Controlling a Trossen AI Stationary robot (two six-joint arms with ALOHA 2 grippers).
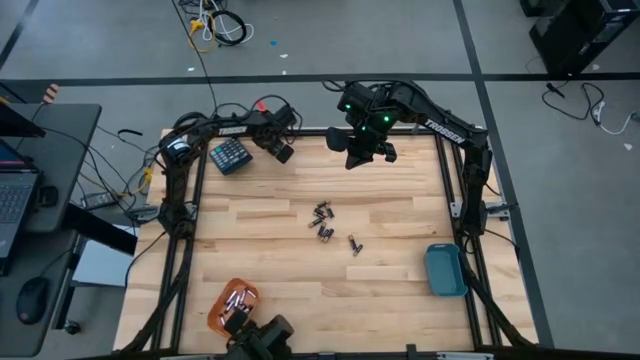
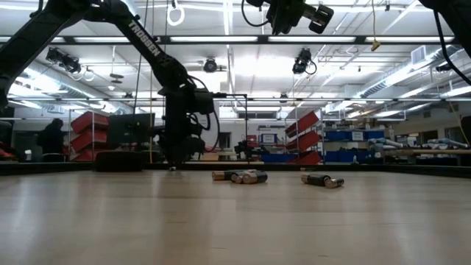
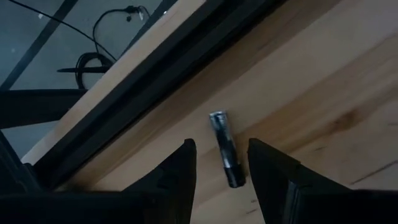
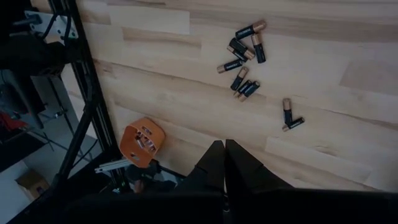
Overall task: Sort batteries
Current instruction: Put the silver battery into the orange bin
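Observation:
One battery [image 3: 225,148], dark with a silvery end, lies flat on the wood by the table's far-left edge rail. My left gripper [image 3: 222,177] is open just above it, pointing steeply down, one finger on each side along its length, with a gap at both. A loose cluster of batteries [image 1: 322,222] lies mid-table, and two more [image 1: 354,244] lie right of it. My right gripper [image 4: 225,163] is shut and hangs high over the table's far side [image 1: 362,150], holding nothing.
An orange tray [image 1: 232,303] with batteries in it sits at the near-left corner, and a blue tray [image 1: 445,270] at the right edge. A dark teal keypad-like block [image 1: 230,155] lies beside my left gripper. Black frame rails [image 1: 190,215] border the table.

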